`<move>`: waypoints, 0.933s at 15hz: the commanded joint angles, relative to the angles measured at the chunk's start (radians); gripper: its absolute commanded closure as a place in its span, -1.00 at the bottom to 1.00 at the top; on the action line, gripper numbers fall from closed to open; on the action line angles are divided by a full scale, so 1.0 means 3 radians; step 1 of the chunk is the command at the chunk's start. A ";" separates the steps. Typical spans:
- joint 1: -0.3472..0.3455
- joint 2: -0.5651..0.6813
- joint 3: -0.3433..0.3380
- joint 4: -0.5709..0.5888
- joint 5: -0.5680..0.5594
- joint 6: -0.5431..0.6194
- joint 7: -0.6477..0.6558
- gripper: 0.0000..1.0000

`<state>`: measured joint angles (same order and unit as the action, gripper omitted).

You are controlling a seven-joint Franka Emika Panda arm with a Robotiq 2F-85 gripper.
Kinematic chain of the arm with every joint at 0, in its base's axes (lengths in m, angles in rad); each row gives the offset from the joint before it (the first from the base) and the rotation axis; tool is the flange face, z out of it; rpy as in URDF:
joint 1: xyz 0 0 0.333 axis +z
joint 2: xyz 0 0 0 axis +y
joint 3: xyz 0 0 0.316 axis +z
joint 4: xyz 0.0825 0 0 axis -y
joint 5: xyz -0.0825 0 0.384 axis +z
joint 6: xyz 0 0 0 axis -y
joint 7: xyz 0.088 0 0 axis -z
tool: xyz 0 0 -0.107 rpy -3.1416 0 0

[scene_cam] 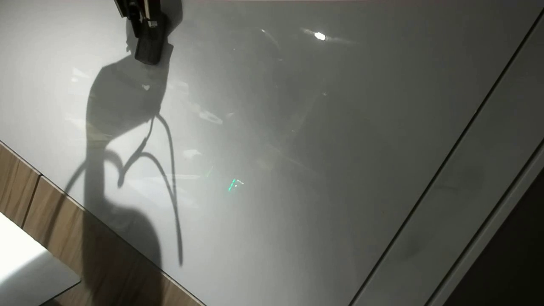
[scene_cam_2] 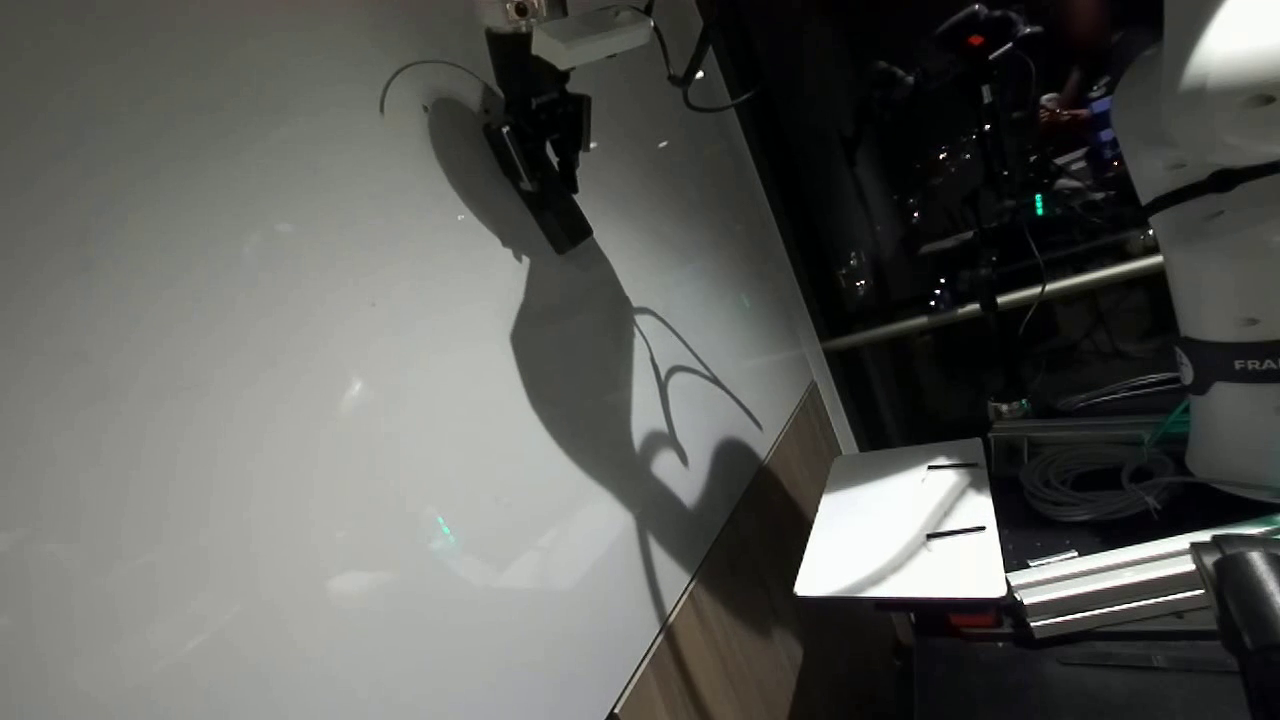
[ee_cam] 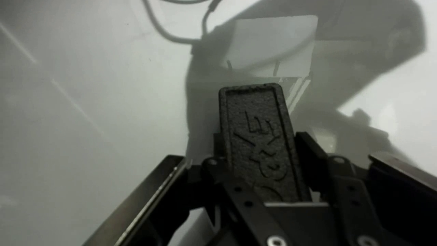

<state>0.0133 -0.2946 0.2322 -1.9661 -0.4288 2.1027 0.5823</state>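
While a broad shadow (scene_cam: 121, 97) falls across the white surface (scene_cam_2: 250, 350), the fingers (ee_cam: 311, 159) pinch a dark block (ee_cam: 257, 133), its marked face showing in the wrist view. Block at or just off the surface, contact unclear. Wood strip (scene_cam: 63, 216) along its edge.
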 commanded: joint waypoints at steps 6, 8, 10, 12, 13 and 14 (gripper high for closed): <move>-0.0031 -0.0152 -0.0078 0.0477 0.0075 -0.0265 -0.0242 0.43; -0.0048 -0.0171 -0.0087 0.0487 0.0077 -0.0198 -0.0274 0.43; -0.0058 -0.0136 -0.0092 0.0486 0.0073 -0.0134 -0.0282 0.43; -0.0058 -0.0066 -0.0082 0.0519 0.0074 -0.0086 -0.0289 0.43; -0.0053 -0.0029 -0.0075 0.0543 0.0078 -0.0071 -0.0284 0.43; -0.0046 -0.0005 -0.0068 0.0561 0.0081 -0.0077 -0.0281 0.43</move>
<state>-0.0013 -0.3375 0.2114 -1.8391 -0.4205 2.0566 0.5173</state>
